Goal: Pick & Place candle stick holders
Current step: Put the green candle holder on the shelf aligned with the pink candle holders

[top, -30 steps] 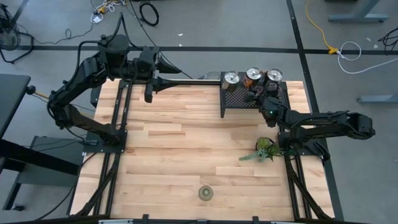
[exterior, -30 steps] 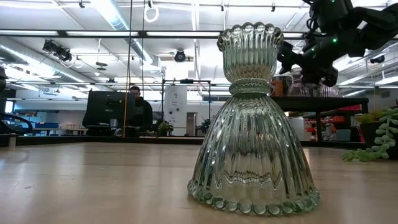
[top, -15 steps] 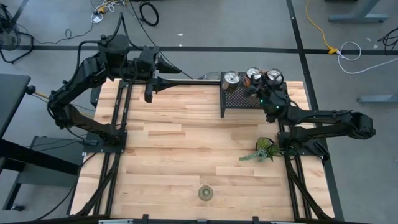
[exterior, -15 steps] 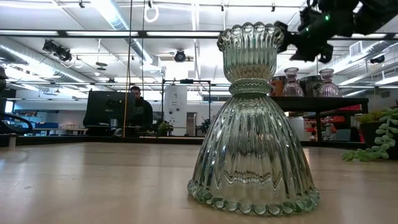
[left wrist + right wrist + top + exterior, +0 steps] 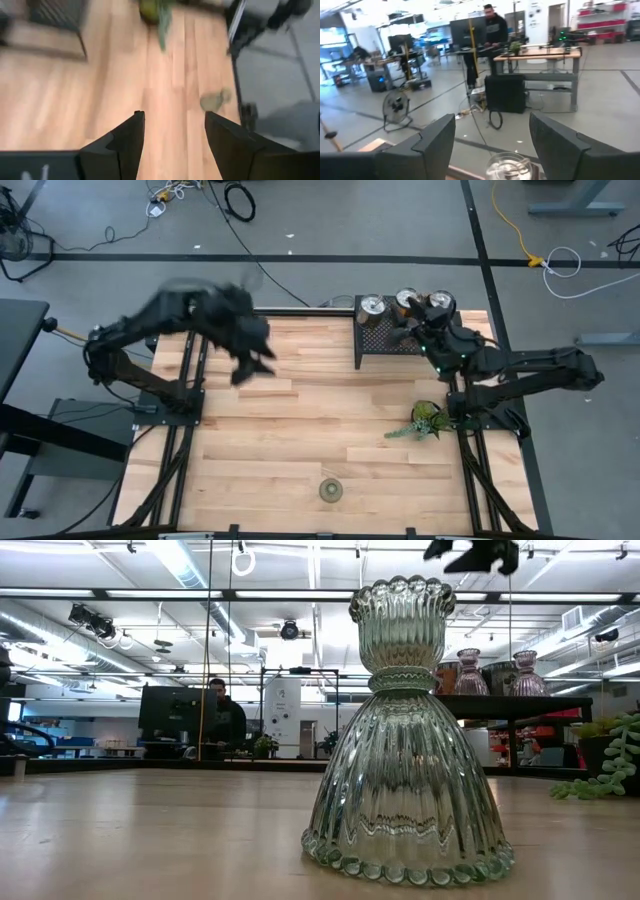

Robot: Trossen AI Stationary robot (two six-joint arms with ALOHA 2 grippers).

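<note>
An olive-green glass holder (image 5: 331,490) stands on its wide base near the table's near edge; it fills the low view (image 5: 405,740) and shows small in the left wrist view (image 5: 215,100). Three drink cans with silver tops (image 5: 407,301) stand along the far side of the black mesh rack (image 5: 385,338). Two pinkish glass holders (image 5: 468,670) stand on the rack too. My right gripper (image 5: 408,330) is open and empty, high above the rack (image 5: 480,550); one round thing (image 5: 507,167) shows below its fingers. My left gripper (image 5: 255,360) is open and empty over the table's far left part.
A leafy green sprig (image 5: 425,420) lies at the table's right edge, near the right arm's base. The rack stands at the far right corner. Bare wood (image 5: 300,430) lies between the rack and the olive-green holder.
My left arm has swung fast from the table's far edge down and toward the near side, tipping its gripper toward the table. My right gripper has risen from the holders on the rack and now stands high above them; both pinkish holders stay on the rack.
</note>
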